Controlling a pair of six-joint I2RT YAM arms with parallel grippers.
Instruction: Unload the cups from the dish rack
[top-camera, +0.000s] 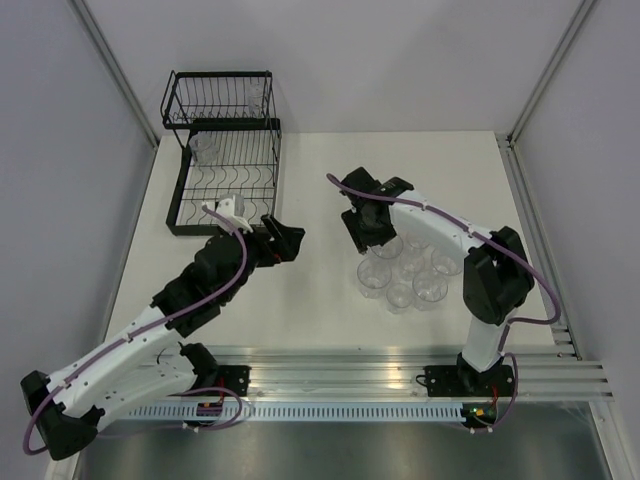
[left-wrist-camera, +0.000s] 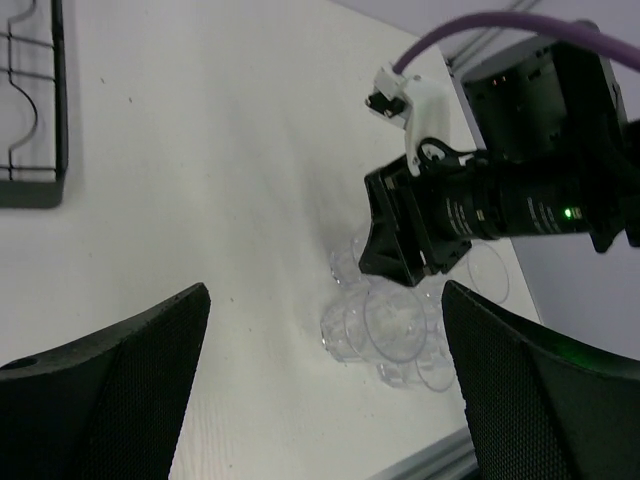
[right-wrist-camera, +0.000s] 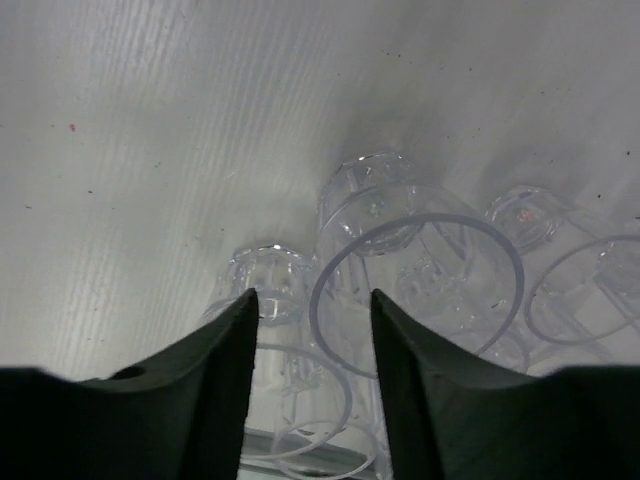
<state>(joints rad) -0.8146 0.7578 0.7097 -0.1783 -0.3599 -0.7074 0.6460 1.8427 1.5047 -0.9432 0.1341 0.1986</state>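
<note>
in the left wrist view the rack (left-wrist-camera: 32, 188) is cut off by the upper left edge, only a corner showing; in the right wrist view the cups (right-wrist-camera: 415, 270) run off the right and bottom edges and behind the right gripper (right-wrist-camera: 312, 300), so their count is unclear

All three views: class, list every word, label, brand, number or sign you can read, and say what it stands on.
No text can be read in any view.
On the right arm's black wrist housing, left wrist view: faint pale marks beside a green light, too blurred to read.
On the cups and the dish rack: no print visible.
</note>
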